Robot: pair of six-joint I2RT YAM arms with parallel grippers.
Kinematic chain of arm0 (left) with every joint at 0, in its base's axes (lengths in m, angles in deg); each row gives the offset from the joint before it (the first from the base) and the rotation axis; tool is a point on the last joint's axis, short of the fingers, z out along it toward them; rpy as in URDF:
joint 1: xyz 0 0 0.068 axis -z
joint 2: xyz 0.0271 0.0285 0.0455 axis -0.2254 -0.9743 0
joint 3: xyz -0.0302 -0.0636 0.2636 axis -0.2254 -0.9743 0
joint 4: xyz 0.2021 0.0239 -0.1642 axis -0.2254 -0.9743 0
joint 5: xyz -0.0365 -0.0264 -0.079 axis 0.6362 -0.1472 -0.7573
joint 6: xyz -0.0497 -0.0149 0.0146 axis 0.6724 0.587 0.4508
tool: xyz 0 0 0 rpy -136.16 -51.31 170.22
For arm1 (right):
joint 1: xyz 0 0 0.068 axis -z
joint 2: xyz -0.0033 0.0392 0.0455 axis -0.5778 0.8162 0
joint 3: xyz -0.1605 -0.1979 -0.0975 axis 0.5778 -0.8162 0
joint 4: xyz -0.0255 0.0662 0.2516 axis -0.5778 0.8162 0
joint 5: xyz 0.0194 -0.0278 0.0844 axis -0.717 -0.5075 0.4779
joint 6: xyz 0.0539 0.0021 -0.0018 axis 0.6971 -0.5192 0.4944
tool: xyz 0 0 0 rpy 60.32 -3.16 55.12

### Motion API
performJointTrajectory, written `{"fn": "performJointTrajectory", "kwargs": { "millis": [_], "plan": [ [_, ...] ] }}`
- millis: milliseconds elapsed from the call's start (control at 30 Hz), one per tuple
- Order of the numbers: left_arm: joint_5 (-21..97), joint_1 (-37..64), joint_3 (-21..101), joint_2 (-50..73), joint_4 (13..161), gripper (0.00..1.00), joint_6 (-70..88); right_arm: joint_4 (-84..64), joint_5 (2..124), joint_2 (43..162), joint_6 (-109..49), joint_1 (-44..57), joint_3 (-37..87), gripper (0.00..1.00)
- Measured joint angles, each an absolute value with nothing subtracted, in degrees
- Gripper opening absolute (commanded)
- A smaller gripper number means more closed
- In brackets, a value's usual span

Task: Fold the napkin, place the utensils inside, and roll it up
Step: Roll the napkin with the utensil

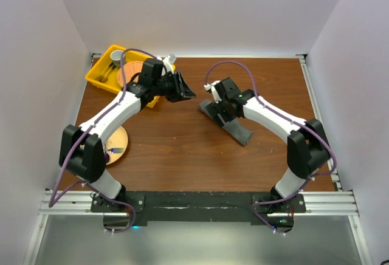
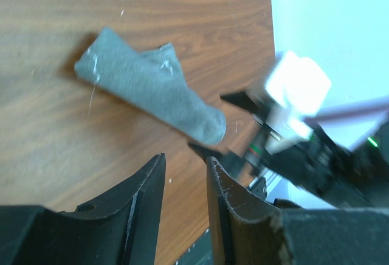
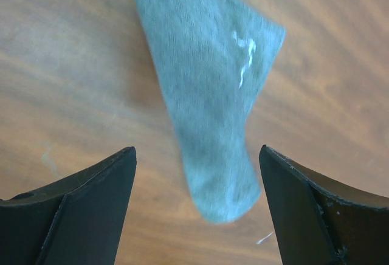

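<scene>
One napkin lies rolled into a grey tube on my bench, right of centre. My right tool hangs over it, released wide, with the roll's end showing between its fingers. My left tool is slightly parted, grasping nothing. Only the top view shows one yellow bin and one tan plate.

Probably a robotics lab: white panel walls box in a table (aluminium rail in front).

Matt cloth napkin on smooth wooden table.
</scene>
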State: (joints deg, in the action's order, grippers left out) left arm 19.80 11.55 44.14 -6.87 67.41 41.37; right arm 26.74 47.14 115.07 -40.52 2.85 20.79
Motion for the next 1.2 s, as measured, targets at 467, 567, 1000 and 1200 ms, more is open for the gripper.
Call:
{"fn": "performJointTrajectory", "kwargs": {
  "millis": [467,567,1000,1200],
  "plan": [
    [20.21,10.37,34.39,-0.14,66.69,0.38,40.89,22.3,37.07,126.83,-49.02,-4.08,23.56,0.79],
    [20.15,9.98,34.35,-0.14,66.95,0.37,40.91,21.6,36.5,127.88,-49.98,-4.34,23.56,0.8],
    [19.47,9.85,34.35,-0.84,67.68,0.37,40.94,18.02,28.98,131.66,-52.04,-4.54,22.42,0.81],
    [19.25,9.85,34.37,-1.82,67.94,0.37,40.96,16.64,25.0,132.73,-52.06,-4.02,22.53,0.68]
  ]
}}
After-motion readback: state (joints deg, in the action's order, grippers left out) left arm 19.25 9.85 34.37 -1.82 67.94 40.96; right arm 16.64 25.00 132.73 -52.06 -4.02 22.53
